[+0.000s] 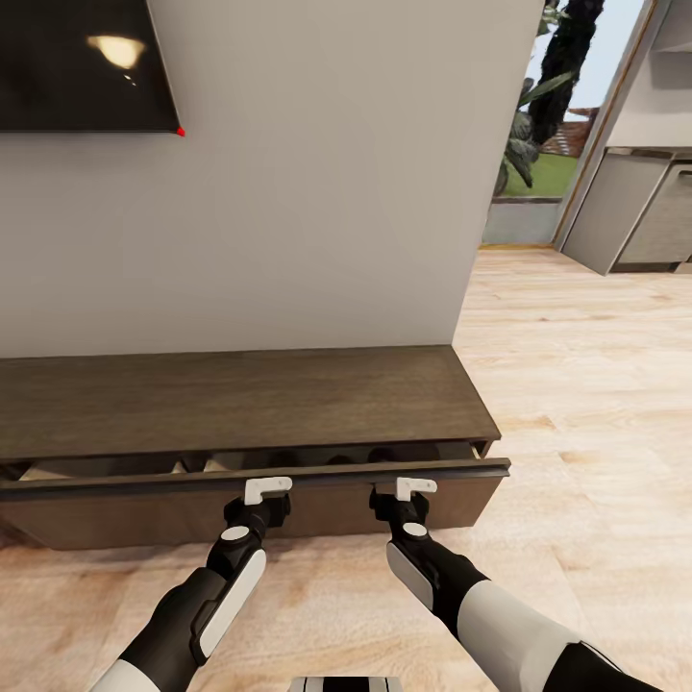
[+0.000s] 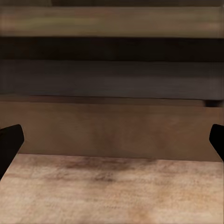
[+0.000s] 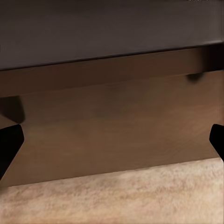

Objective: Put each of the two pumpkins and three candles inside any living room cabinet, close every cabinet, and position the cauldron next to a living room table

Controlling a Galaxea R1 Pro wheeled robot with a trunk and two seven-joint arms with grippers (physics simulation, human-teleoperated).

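Cabinet [image 1: 240,399]: a long, low, dark brown wooden unit, set against a pale wall [image 1: 317,192] on a light wood floor [image 1: 577,384]; the flat top is bare. Its upper drawer [image 1: 250,475] is seen pulled out a little toward the near side, leaving a narrow gap under the top; dim rounded shapes are glimpsed inside the gap, too dark to be named, so it cannot be told whether pumpkins or candles are already stowed. Left gripper [image 1: 267,489]: placed at the drawer front, left of centre, white fingertips touching or just beside the front edge; in the left wrist view its dark fingers [image 2: 10,142] are shown at opposite edges of the frame, so the jaws are judged spread, nothing held. Right gripper [image 1: 415,487]: placed at the same drawer front, toward the right end; its fingers [image 3: 11,140] are likewise seen wide apart in the right wrist view, jaws spread and empty. Other items recorded: the lower corner of a dark wall screen [image 1: 82,62] at far left; grey kitchen units [image 1: 644,207] and a window with greenery at far right. Progress, as a judgement: the drawer is not yet closed, and both arms appear set to push it shut; the closing of the cabinet is left, and the cauldron step cannot be assessed from here.
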